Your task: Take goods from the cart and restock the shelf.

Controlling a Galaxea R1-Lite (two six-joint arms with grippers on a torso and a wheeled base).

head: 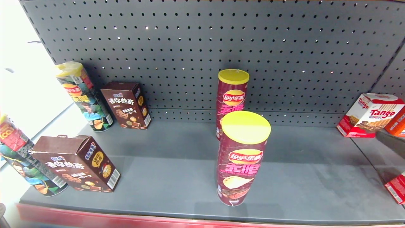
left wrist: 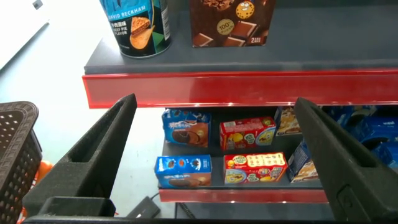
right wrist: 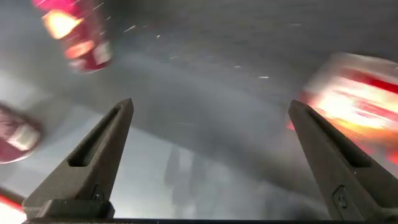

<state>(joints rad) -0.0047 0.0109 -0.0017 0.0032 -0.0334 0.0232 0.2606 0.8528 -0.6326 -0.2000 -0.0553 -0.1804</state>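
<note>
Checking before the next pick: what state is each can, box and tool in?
Front maroon can: upright, lidded.
Rear maroon can: upright, lidded.
Rear multicoloured can: upright, lidded.
Front multicoloured can: upright.
Front brown box: standing, closed.
Rear brown box: standing, closed.
Wafer box: standing, closed.
Left tool: open, empty.
Right tool: open, empty.

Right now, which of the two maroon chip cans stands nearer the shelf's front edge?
The front maroon can, closest to the red lip; the rear maroon can stands behind it.
</note>
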